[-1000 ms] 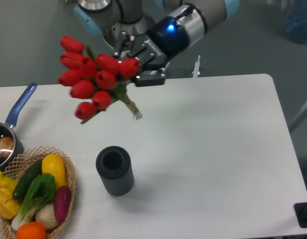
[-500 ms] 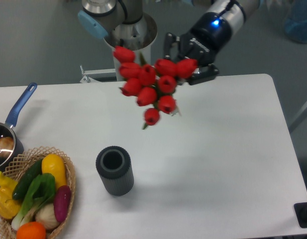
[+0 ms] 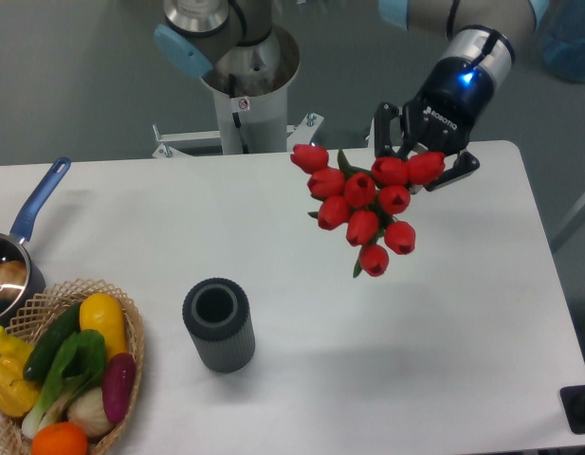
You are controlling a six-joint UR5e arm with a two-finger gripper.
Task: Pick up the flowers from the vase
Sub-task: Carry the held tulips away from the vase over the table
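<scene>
1. Nine or so red tulip buds, the flowers, hang in the air over the white table.
2. The gripper has its jaws closed on the bunch.
3. The dark ribbed vase stands empty, well apart to the lower left, near the vegetable basket.

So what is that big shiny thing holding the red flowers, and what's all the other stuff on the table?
That is a robot arm. At its end is a hand with two fingers, and it holds a bunch of red flowers up in the air. One camera watches from above the front of the white table. The dark grey vase stands on the table, and its mouth is empty, so the flowers are already out. On the left is a basket full of colourful vegetables, and behind it a pan with a blue handle. The grey pillar at the back is the arm's base.
</scene>
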